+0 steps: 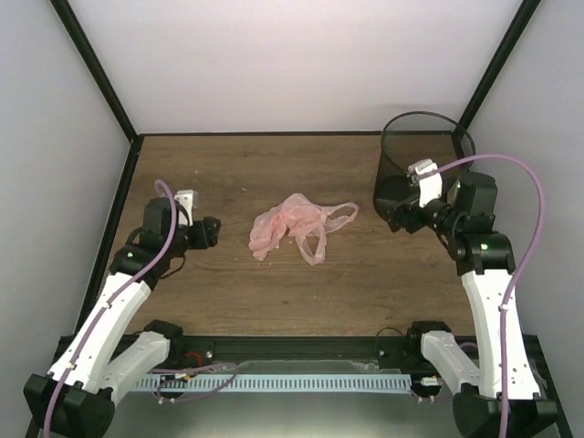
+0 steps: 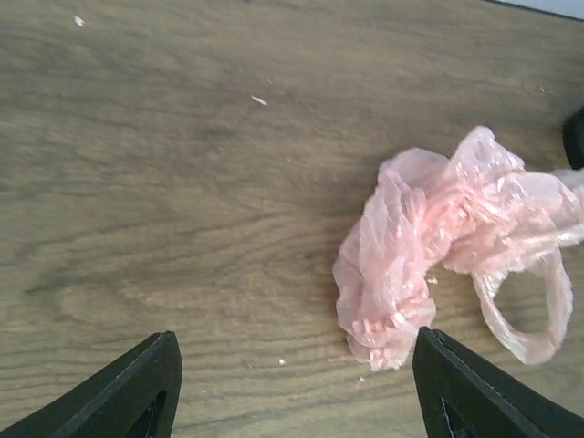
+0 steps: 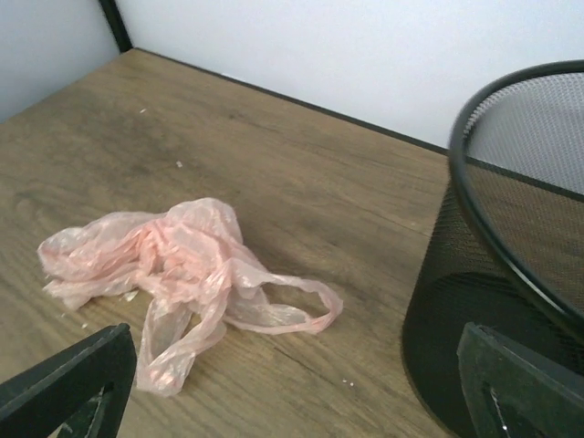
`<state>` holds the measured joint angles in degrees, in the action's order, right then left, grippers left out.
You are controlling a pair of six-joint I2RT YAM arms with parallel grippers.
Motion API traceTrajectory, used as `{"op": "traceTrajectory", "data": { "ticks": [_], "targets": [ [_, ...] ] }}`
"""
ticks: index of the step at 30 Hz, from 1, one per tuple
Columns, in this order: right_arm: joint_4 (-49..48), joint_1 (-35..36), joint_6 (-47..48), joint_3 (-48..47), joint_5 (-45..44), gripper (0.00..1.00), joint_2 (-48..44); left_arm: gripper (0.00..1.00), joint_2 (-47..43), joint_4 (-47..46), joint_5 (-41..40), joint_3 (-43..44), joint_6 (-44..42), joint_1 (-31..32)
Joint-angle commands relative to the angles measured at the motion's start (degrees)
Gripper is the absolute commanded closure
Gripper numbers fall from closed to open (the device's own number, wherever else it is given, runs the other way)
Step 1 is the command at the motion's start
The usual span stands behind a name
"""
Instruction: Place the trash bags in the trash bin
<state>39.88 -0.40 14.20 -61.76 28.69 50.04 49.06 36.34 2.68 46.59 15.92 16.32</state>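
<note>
Trash bag [image 1: 297,225] is crumpled on the counter [image 1: 219,169] mid-scene, with its loop handles trailing right and near. Trash bin [image 1: 399,173] stands upright at the far right, bag not in it. My left gripper [image 1: 212,231] is open and empty, near the bag's left side. My right gripper [image 1: 395,219] is wide open and empty, just beside the bin's near wall, apart from the bag.

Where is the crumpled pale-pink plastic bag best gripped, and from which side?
Probably the bunched body of the pale-pink plastic bag, from above: it lies low on the wooden table, and that heap is thicker than its thin loop handles.
</note>
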Motion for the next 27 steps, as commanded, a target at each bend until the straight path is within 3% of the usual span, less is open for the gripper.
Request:
{"op": "traceTrajectory", "data": {
  "ticks": [1, 4, 10, 19, 24, 27],
  "targets": [
    [4.6, -0.8, 6.6, 0.3, 7.5, 0.01, -2.3, 0.28, 0.2, -3.3, 9.5, -2.3, 1.4, -0.8],
    [7.6, -0.9, 14.3, 1.4, 13.6, 0.00, -3.6, 0.30, 1.3, -3.5, 12.2, -3.2, 2.2, 0.5],
    [9.7, 2.0, 19.8, 3.8, 18.7, 0.00, -1.9, 0.32, 1.8, -4.3, 13.5, -3.9, 4.7, 5.7],
    [0.7, 23.2, 15.9, 7.7, 5.6, 0.07, 7.0, 0.27, 5.2, -5.7, 9.9, -3.7, 8.0, 14.9],
    [-3.3, 25.9, 12.8, 6.0, 1.4, 0.20, 15.6, 0.25, 10.3, -6.7, 7.7, -1.4, 7.8, 16.8],
    [-5.9, 26.0, 10.7, 6.1, -4.3, 0.24, 18.1, 0.25, 11.9, -7.4, 7.2, -0.6, 7.7, 17.1]
  ]
}}
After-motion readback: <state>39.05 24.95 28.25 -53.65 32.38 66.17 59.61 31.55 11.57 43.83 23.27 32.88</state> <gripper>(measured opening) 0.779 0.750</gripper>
